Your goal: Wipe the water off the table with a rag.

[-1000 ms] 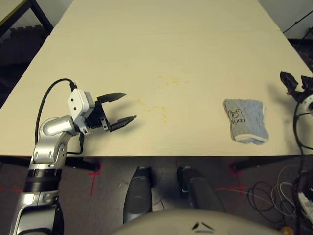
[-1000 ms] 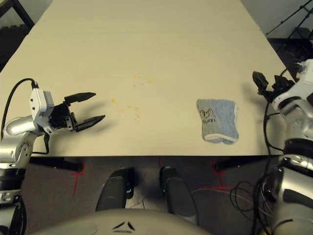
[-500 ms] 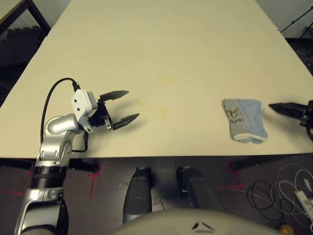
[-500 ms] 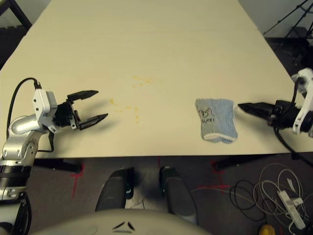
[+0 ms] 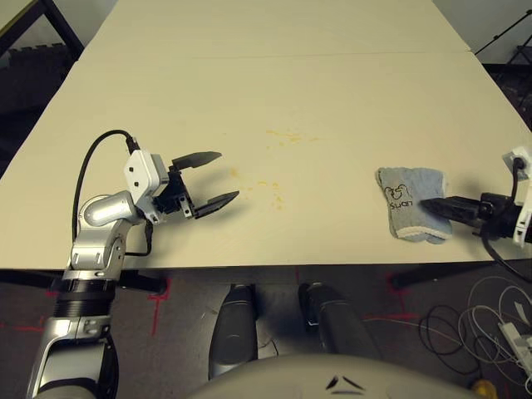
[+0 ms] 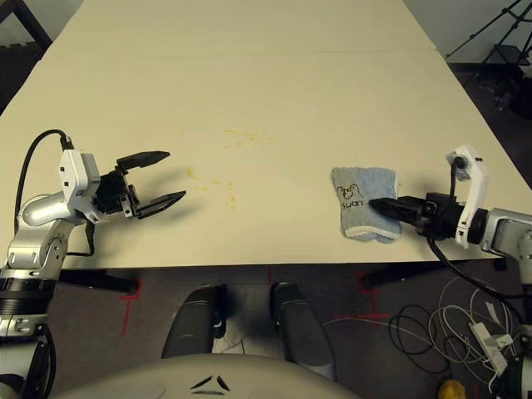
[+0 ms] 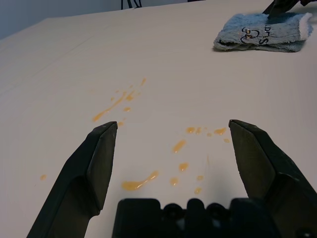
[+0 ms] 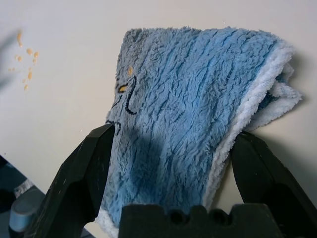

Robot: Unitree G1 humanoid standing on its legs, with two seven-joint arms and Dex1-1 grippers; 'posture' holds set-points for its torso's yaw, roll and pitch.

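Tangled cables [image 5: 490, 320] on dark floor at 4 o'clock, red tape marks [image 5: 162, 295] at 7, tripod legs [image 6: 490, 29] at 1.

The rag [image 5: 412, 214] is laid on the table [image 5: 332, 100] near its front edge, toward the right side, with the right gripper [image 8: 171, 148] placed over its right half, one finger to either side. The water [image 5: 270, 184] is scattered near the table's middle, left of the rag, a second cluster lying farther back. The left gripper [image 5: 209, 179] is positioned just left of the nearer droplets.
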